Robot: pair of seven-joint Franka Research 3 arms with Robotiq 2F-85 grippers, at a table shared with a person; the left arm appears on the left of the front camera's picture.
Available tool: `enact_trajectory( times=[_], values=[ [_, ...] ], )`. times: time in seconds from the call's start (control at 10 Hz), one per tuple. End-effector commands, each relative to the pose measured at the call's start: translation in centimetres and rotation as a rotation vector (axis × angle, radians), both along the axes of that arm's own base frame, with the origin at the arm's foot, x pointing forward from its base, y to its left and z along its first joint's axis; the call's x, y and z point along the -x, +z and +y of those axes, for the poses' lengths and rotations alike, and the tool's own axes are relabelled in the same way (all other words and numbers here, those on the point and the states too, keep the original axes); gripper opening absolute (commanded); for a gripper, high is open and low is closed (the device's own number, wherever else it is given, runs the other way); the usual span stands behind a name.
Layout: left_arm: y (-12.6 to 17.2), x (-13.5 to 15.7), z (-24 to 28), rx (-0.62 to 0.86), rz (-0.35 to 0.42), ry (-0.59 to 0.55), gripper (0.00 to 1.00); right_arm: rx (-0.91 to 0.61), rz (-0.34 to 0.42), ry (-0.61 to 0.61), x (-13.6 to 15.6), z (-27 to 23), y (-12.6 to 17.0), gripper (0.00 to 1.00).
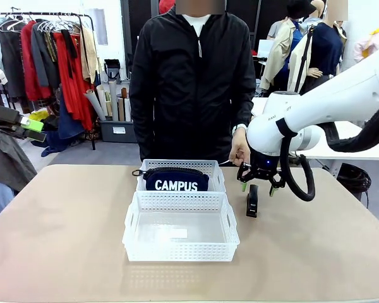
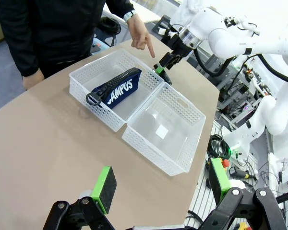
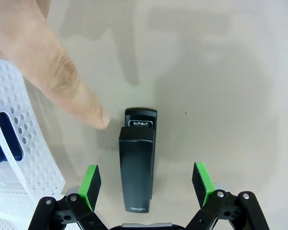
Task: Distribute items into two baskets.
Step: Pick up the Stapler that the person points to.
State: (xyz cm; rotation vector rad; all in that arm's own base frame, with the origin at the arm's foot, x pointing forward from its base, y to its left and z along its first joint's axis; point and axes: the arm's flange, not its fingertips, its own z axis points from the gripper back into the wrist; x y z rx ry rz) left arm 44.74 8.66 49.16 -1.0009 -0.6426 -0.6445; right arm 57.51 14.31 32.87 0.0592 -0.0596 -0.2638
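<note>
My right gripper hangs just above the stapler, fingers spread wide on either side of it, gripping nothing. The stapler stands on the beige table. Just beside it, two baskets touch: the near basket and the far basket, which holds the pouch. A person's hand points down close to the stapler. Well apart from the stapler, my left gripper gapes empty. Far behind the stapler stands a clothes rack.
</note>
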Motion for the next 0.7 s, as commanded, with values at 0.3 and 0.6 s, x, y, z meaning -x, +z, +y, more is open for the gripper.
enact_trajectory(
  times=[0.3, 0.6],
  values=[
    [0.1, 0.2, 0.0, -0.001, -0.001, 0.001, 1.00, 0.082, 0.036, -0.022, -0.4, 1.1, -1.9, 1.00],
    [0.1, 0.2, 0.0, -0.001, -0.001, 0.001, 1.00, 0.029, 0.068, 0.032, 0.4, 1.5, -1.7, 1.00]
  ],
)
